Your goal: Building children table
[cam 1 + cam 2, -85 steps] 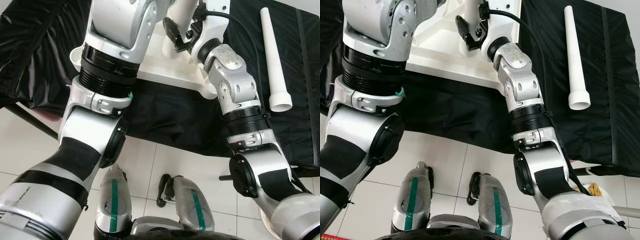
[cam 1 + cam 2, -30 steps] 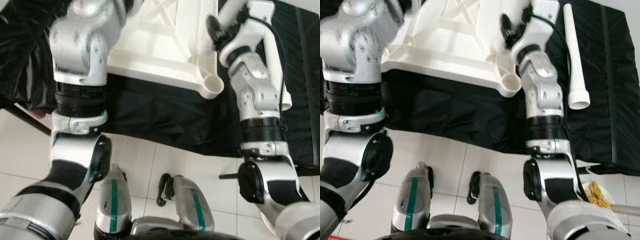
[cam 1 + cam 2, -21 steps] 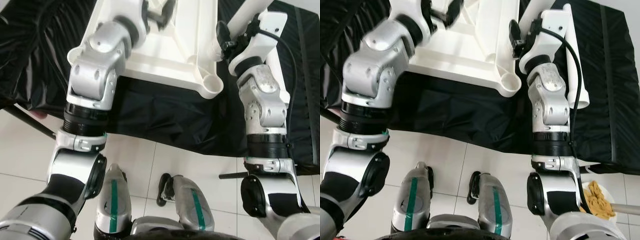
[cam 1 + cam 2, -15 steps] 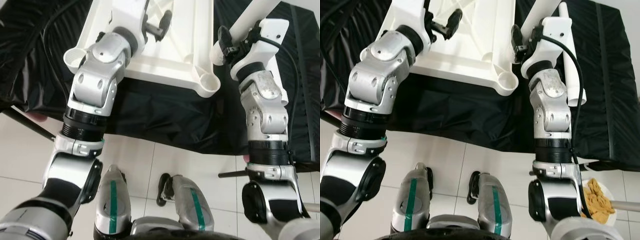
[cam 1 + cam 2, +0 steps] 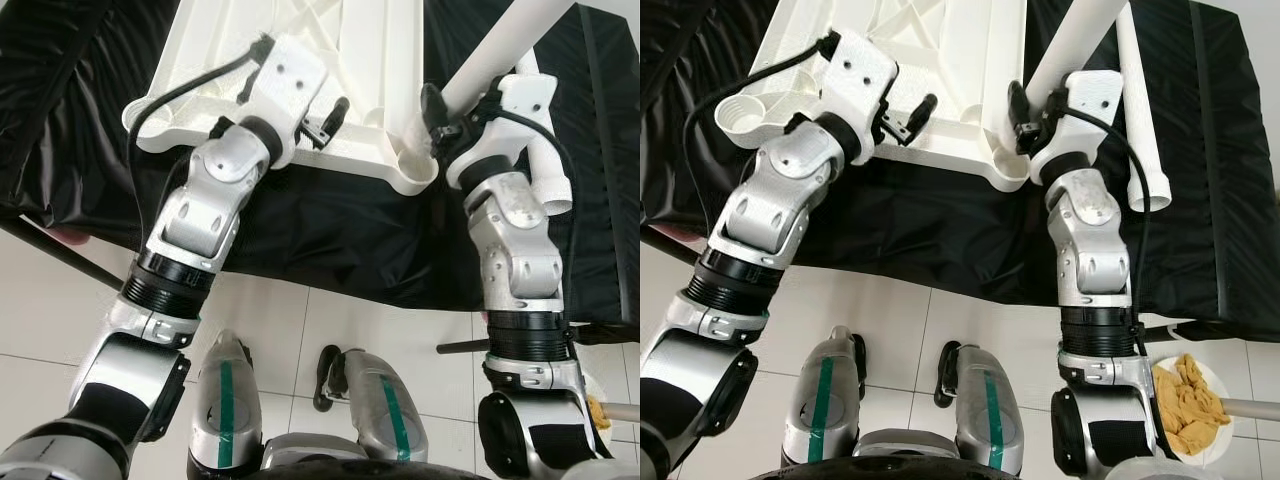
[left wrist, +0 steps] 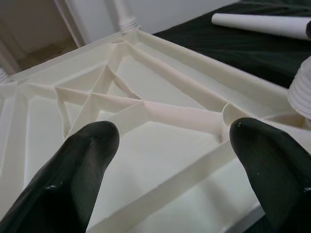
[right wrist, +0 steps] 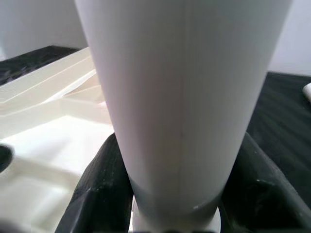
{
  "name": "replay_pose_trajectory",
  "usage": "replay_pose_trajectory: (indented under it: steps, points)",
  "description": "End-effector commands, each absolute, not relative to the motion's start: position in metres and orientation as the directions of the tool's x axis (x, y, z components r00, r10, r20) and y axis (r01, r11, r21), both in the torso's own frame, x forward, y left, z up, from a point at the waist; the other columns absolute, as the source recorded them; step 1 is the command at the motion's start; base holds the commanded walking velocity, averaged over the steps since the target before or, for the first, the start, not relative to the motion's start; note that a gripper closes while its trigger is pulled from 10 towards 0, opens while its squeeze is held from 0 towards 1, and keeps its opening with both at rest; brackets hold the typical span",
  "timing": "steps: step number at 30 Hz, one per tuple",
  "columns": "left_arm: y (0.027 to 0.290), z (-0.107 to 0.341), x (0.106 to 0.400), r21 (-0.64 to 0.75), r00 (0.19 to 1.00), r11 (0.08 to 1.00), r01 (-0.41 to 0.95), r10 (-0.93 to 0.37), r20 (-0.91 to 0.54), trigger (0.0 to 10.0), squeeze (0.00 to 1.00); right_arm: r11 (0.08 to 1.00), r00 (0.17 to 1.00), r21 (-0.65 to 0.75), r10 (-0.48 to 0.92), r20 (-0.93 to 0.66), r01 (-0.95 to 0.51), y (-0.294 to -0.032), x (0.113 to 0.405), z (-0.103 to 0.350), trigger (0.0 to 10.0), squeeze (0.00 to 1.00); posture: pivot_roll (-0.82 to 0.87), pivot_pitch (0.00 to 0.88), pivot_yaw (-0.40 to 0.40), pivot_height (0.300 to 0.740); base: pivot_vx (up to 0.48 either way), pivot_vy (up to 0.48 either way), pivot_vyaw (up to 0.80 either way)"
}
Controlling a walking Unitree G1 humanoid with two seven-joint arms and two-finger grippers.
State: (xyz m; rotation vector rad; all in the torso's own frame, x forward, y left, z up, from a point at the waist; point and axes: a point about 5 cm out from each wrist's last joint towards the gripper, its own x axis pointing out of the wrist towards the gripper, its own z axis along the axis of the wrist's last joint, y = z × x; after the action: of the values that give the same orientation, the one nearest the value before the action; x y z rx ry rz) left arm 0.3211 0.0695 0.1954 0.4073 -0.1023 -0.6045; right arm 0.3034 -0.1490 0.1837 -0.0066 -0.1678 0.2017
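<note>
The white tabletop [image 5: 370, 60] lies upside down on a black cloth, ribs [image 6: 146, 111] facing up. My right gripper [image 5: 450, 100] is shut on a white table leg [image 5: 1075, 40], which leans up and away from the near right corner socket [image 5: 1005, 170]. Its fingers [image 7: 97, 194] clamp the leg [image 7: 180, 97] near its lower end. I cannot tell whether that threaded end [image 6: 301, 92] touches the socket. My left gripper [image 5: 908, 115] hovers open over the ribbed underside near the front edge, its fingertips [image 6: 82, 165] wide apart and holding nothing. A second leg [image 5: 1135, 110] lies loose on the cloth at the right.
The black cloth [image 5: 940, 230] drapes over the support's front edge. On the tiled floor to the right sits a round white container with a crumpled yellow cloth. My feet [image 5: 985, 410] stand close to the cloth. A dark bar [image 5: 60, 250] runs along the left. Another socket [image 5: 740, 115] is at the near left corner.
My right gripper has carried the leg from over the tabletop's middle to the near right corner. My left gripper has come down lower over the tabletop. The loose leg has not moved.
</note>
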Motion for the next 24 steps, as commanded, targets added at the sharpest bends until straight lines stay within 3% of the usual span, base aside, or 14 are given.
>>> replay_pose_trajectory:
  steps: [1, 24]
  points:
    - [0.068, 0.184, 0.318, 0.429, 0.811, 0.718, 0.548, -0.582, -0.061, 10.0, 0.00, 0.977, 0.963, -0.037, 0.215, 0.164, -0.212, -0.148, 0.300, 0.183, 10.0, 0.00, 0.12, 0.088, -0.087, 0.740, 0.000, 0.000, 0.00]
    - [0.072, 0.185, 0.320, 0.497, 0.809, 0.691, 0.525, -0.586, -0.040, 10.0, 0.00, 0.971, 0.969, -0.072, 0.233, 0.083, -0.228, -0.146, 0.290, 0.176, 10.0, 0.00, 0.11, 0.095, -0.095, 0.740, 0.000, 0.000, 0.00]
